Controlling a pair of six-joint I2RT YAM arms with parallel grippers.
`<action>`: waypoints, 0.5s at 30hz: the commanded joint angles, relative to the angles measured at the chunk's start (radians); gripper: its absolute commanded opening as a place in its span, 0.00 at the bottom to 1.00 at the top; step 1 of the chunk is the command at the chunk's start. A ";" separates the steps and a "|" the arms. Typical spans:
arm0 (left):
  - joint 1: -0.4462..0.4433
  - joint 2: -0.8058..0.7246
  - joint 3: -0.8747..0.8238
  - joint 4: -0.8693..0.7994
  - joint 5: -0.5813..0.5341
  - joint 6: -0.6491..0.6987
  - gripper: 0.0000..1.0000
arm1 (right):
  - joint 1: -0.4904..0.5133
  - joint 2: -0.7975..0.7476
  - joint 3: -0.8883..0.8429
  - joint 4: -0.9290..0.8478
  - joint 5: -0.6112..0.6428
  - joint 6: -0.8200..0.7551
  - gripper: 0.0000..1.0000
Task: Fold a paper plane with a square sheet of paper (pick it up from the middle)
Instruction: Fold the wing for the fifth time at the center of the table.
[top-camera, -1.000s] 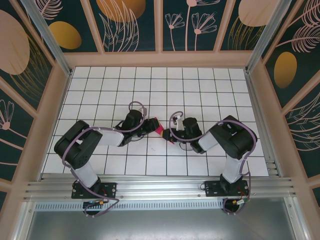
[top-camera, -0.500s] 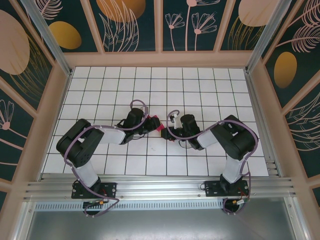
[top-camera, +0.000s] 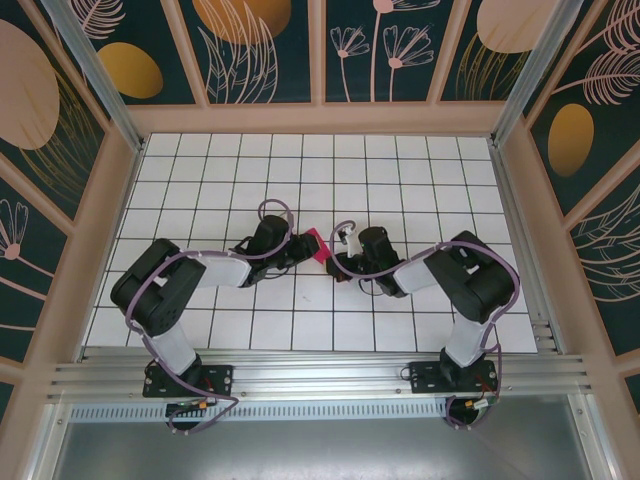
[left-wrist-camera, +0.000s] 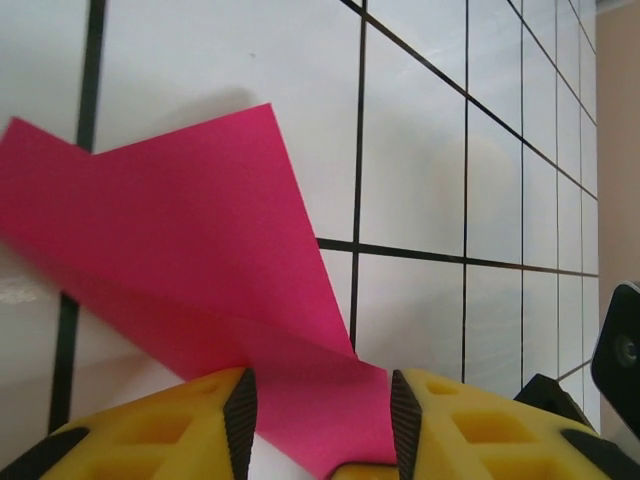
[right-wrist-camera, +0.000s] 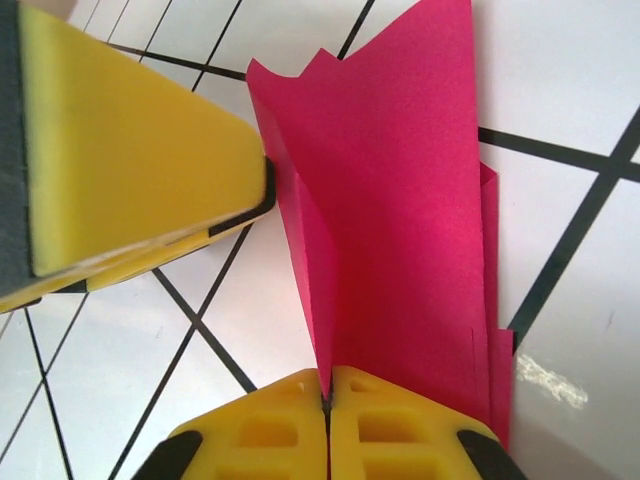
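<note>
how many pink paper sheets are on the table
1: the folded pink sheet sits at the middle of the table. The right pincer is shut on it; the left pincer has its fingers apart either side of it. Another could hide beneath them.

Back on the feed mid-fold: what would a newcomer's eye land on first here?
The folded magenta paper is the one bright thing on the white grid table, and it sits mid-table between the two arms' wrists. In the right wrist view, the right gripper is shut on its creased edge. The left gripper stands open, with a corner of the paper between its yellow fingers.
</note>
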 joint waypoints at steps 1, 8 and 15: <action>-0.005 -0.098 -0.010 -0.041 -0.069 0.017 0.50 | -0.016 -0.058 -0.025 0.088 -0.061 0.076 0.04; -0.004 -0.230 -0.125 0.006 -0.138 0.035 0.64 | -0.033 -0.049 -0.031 0.173 -0.157 0.250 0.02; -0.004 -0.210 -0.166 0.141 -0.043 0.034 0.61 | -0.035 -0.039 -0.048 0.208 -0.161 0.375 0.01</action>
